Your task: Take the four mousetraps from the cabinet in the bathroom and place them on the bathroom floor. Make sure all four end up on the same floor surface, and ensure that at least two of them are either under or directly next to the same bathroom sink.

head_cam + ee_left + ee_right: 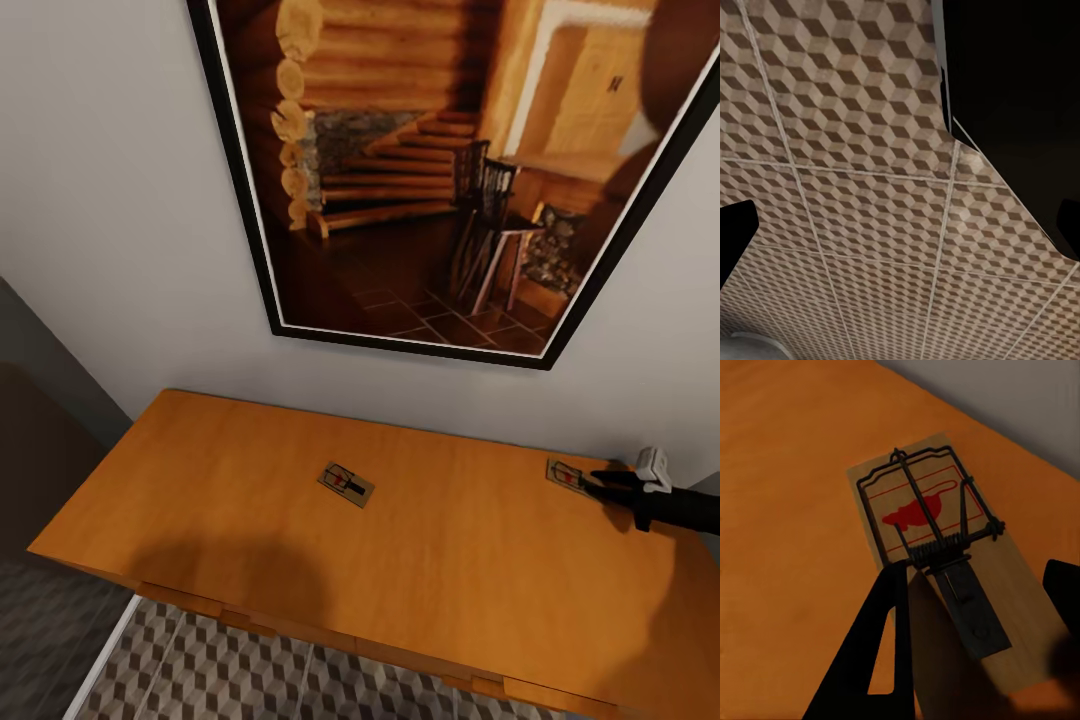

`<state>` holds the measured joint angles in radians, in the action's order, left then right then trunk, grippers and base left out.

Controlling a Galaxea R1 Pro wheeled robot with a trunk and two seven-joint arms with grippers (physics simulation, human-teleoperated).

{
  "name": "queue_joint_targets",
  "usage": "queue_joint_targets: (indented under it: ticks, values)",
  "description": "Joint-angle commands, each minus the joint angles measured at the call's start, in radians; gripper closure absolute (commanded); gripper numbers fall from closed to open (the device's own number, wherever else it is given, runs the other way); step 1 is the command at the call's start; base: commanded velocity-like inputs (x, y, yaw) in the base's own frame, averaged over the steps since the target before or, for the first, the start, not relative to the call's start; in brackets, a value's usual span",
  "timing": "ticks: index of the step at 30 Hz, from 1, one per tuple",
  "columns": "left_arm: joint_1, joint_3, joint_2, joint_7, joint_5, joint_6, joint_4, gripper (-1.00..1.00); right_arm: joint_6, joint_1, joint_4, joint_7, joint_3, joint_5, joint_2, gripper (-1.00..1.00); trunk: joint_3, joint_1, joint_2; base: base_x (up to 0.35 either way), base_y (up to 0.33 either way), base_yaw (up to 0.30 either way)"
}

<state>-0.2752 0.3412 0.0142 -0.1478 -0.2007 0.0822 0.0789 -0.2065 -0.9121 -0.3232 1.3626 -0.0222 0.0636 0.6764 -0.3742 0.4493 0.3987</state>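
Observation:
Two mousetraps lie on the orange-brown cabinet. One mousetrap rests near the middle of the top. The other mousetrap lies near the right end, close to the wall. My right gripper reaches in from the right and stands at its near end. In the right wrist view this mousetrap shows a red mouse print and a dark spring bar. The right gripper is open, with one dark finger on each side of the board. My left gripper is open over the cube-patterned bathroom floor, holding nothing.
A large framed picture of a log-cabin interior hangs on the white wall above the cabinet. The cabinet's front edge runs along the bottom, with tiled floor below it. A dark area lies to the cabinet's left.

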Motion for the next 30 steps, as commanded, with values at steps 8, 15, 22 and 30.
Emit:
queue_joint_targets:
  ticks: [8,15,22,30]
  values:
    - [-0.001,0.009,0.000,-0.001,-0.009,0.002,0.001,-1.00,0.032,0.000,-0.020,0.054,0.019,-0.005,0.000,1.00,-0.002,0.001,0.001,0.000,0.000,0.000]
    - [-0.001,0.009,0.000,-0.001,-0.009,0.002,0.001,-1.00,0.079,0.001,-0.050,0.119,0.016,-0.004,0.001,1.00,-0.002,0.001,0.001,0.000,0.000,0.000]
    - [-0.001,0.009,0.000,-0.001,-0.009,0.002,0.001,-1.00,0.129,0.001,-0.076,0.201,0.015,-0.002,0.004,1.00,-0.002,0.001,0.001,0.000,0.000,0.000]
    - [-0.001,0.009,0.000,-0.001,-0.009,0.002,0.001,-1.00,0.155,0.001,-0.091,0.208,0.015,0.004,0.021,1.00,-0.002,0.001,0.001,0.000,0.000,0.000]
